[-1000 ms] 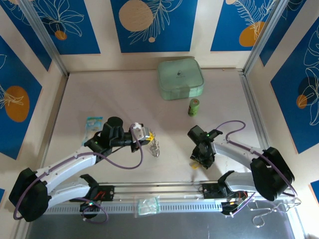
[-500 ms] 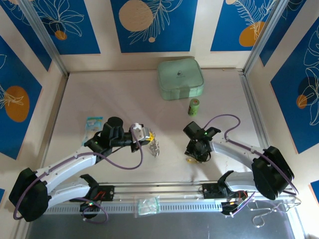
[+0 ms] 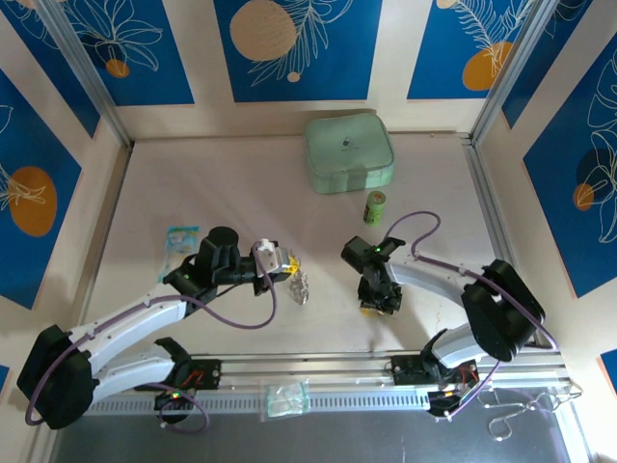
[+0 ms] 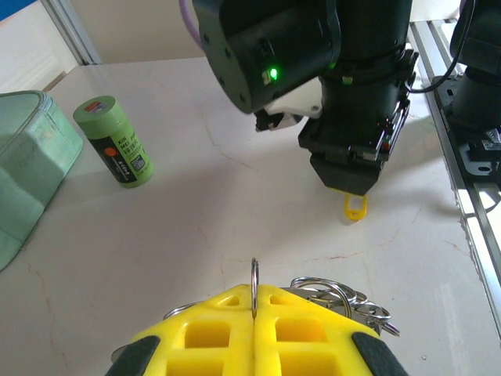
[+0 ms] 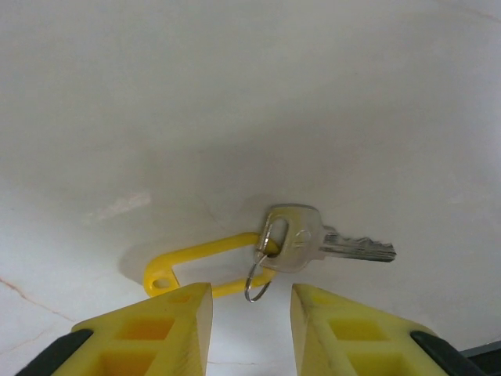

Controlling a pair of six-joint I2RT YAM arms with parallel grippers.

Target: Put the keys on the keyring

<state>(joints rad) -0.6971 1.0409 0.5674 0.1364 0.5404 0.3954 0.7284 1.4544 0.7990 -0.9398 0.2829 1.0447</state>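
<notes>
The left end effector (image 4: 254, 304) is reaching in over the middle of the counter (image 3: 231, 183), closer to the near edge than to the far one. Its yellow fingers (image 4: 211, 337) are pressing together, pinching the thin wire of the keyring (image 4: 254, 276) so that the wire is standing upright in the seam between them. The rest of the keyring, a bunch of silvery loops and links (image 4: 340, 296), is hanging down beside the fingers on the right of the left wrist view. From above, the keyring (image 3: 300, 285) is dangling just beyond the fingertips.

The right end effector (image 5: 250, 293) is pointing down at the counter to the right of the middle, near the near edge, with its jaws spread and a clear gap between the two yellow fingers (image 5: 168, 321). The yellow-tagged key (image 5: 301, 237) is lying flat on the counter just ahead of that gap, its silver blade pointing right in the right wrist view. Its yellow plastic loop (image 5: 196, 257) is stretching off to the left, and a small split ring (image 5: 256, 283) on its head is sitting right in the opening between the fingertips. Neither finger is touching the key. In the left wrist view the yellow loop (image 4: 355, 208) is poking out from under the right end effector (image 4: 348, 182).

A pale green case (image 3: 349, 152) is sitting at the middle of the far edge, and a green cylinder (image 3: 375, 207) is standing just nearer than its right corner.
</notes>
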